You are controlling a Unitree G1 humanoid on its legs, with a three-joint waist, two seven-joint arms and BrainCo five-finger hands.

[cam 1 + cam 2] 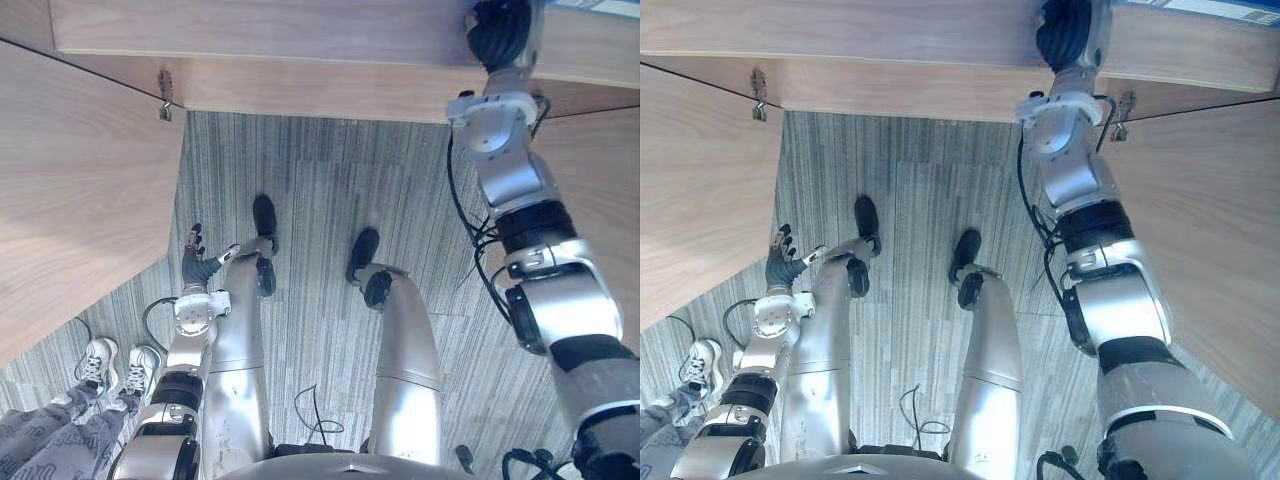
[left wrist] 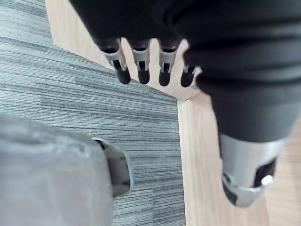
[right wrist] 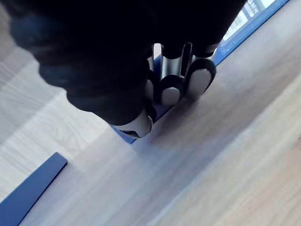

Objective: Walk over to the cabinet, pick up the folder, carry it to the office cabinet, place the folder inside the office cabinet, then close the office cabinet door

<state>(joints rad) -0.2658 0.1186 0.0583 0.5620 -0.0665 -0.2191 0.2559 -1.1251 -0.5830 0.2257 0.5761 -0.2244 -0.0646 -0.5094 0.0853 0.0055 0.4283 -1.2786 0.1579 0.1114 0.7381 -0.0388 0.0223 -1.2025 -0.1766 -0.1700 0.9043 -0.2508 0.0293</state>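
Note:
The blue folder [image 3: 233, 41] lies flat on the wooden cabinet shelf [image 1: 300, 40], and its edge also shows at the top of the right eye view [image 1: 1200, 10]. My right hand [image 3: 174, 84] reaches up onto that shelf [image 1: 1070, 30]. Its fingers curl over the folder's edge, with the thumb against the edge from the other side. My left hand [image 1: 195, 262] hangs low beside my left leg with nothing in it. Its fingers [image 2: 141, 70] are straight and relaxed above the grey carpet.
An open wooden door [image 1: 70, 200] stands at the left and another [image 1: 1210, 250] at the right, hinged to the cabinet front. A second dark blue flat piece [image 3: 33, 188] lies on the shelf. A person's white shoes [image 1: 110, 365] stand on the carpet at lower left.

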